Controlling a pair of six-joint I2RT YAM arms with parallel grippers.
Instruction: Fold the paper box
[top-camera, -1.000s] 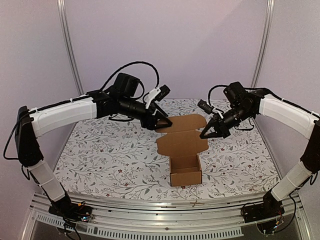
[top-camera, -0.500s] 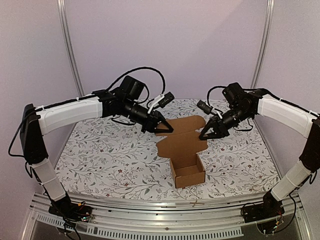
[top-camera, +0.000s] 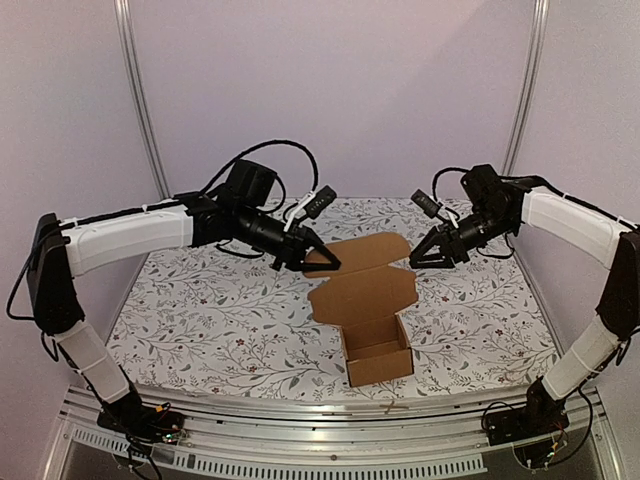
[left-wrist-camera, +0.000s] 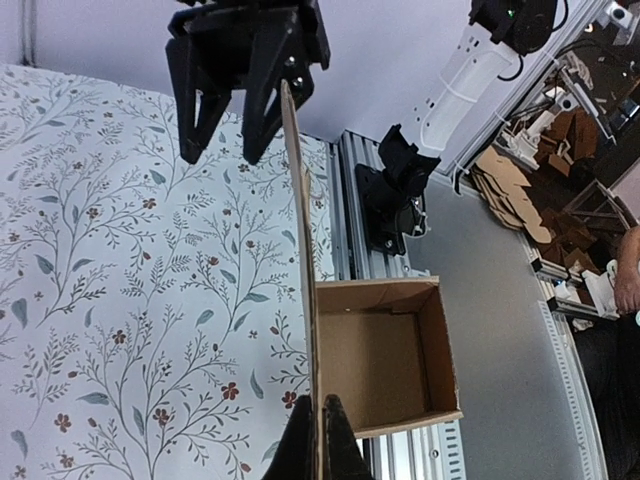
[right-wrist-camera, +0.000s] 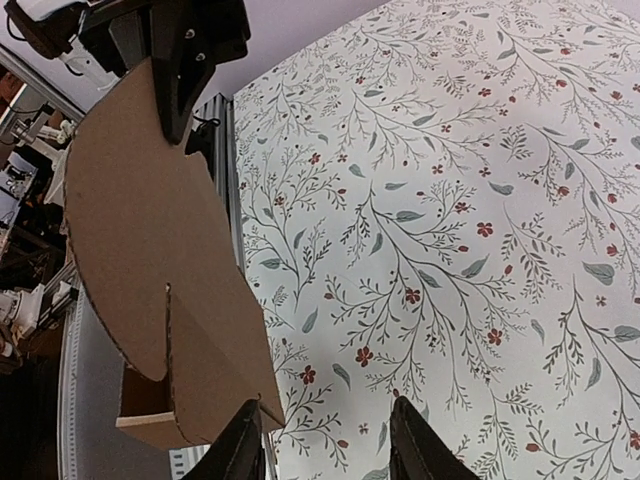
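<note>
- Pinching the lid's left edge, the left claw (top-camera: 316, 260) is closed on the box (top-camera: 365, 295). Its wrist view shows the card edge-on between the fingertips (left-wrist-camera: 298, 450).
- Box hangs in the air mid-table, toward the near edge, above the floral cloth (top-camera: 200, 300). The tray (top-camera: 378, 350) is formed and open upward. The lid (top-camera: 362, 288) is raised off the rear wall and leans back, with the tuck flap at its far end.
- Material is plain brown corrugated card, matte. The tuck flap has rounded corners and a slit notch (right-wrist-camera: 166, 330).
- Handling, judged: very light, stiff across the panels, free to hinge at the scored creases. The tray will likely swing if pushed. Thin edges may crush under a hard squeeze.
- Best holds, judged: the free lid edges near the corners, one per side, clear of the creases.
- Right claw (top-camera: 420, 258) is at the lid's right edge, fingers spread, holding nothing. The lid corner lies just beside one finger (right-wrist-camera: 243, 440).
</note>
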